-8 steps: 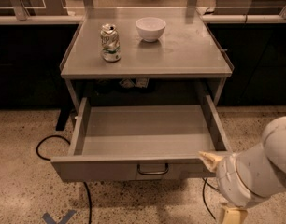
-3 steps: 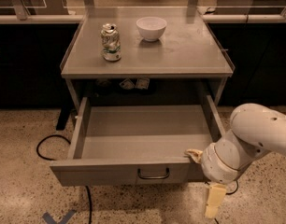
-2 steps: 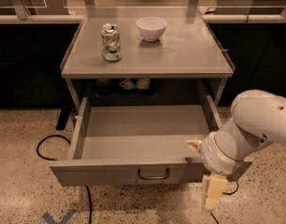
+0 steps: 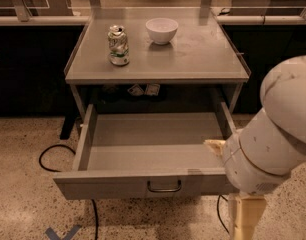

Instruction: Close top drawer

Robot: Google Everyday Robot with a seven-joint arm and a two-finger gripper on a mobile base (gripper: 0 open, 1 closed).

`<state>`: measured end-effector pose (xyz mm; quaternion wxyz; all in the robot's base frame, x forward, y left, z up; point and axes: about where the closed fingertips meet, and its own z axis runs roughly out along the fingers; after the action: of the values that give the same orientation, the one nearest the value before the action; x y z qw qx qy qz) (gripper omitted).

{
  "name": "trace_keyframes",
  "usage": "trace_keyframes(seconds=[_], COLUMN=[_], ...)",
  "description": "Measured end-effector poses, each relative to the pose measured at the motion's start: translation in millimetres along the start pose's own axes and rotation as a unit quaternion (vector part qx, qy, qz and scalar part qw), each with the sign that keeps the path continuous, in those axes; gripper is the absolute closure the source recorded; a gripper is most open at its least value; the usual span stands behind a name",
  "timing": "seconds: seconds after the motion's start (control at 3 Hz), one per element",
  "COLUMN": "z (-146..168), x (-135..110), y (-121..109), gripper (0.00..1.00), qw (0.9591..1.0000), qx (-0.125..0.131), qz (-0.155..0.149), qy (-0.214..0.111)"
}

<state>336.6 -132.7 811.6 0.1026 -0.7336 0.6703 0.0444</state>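
Observation:
The top drawer [image 4: 118, 184] is pulled out wide from under the grey table, and its inside looks empty. Its flat front panel faces me, with a small dark loop handle [image 4: 164, 187] at the centre. My gripper [image 4: 227, 186] is at the drawer's front right corner, on the end of the big white arm [image 4: 273, 144]. It is open. One cream finger [image 4: 213, 145] pokes over the right end of the front panel into the drawer. The other finger [image 4: 245, 216] hangs down outside the front. The arm hides the drawer's right front corner.
On the table top [image 4: 203, 59] stand a crushed can [image 4: 118, 45] and a white bowl [image 4: 161, 30]. A black cable [image 4: 48, 154] loops on the speckled floor at the left. Dark cabinets flank the table, and blue tape [image 4: 60, 232] marks the floor.
My arm has swung up and in from the lower right to the drawer's front right corner. The drawer stays open as before.

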Motion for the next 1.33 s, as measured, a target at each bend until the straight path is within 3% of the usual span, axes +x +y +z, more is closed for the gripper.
trace_keyframes(seconds=[0.33,0.67,1.0,1.33], z=[-5.7,-5.6,1.4,13.4], x=[0.3,0.4,15.1,30.5], y=[15.8,15.7,17.4,56.6], gripper=[0.00,0.00,0.00,0.00], qw=[0.9997,0.9997,0.9994,0.9958], qx=[-0.022,-0.021,-0.015,-0.031], qz=[-0.001,0.000,0.026,0.075], qy=[0.011,0.010,-0.019,-0.043])
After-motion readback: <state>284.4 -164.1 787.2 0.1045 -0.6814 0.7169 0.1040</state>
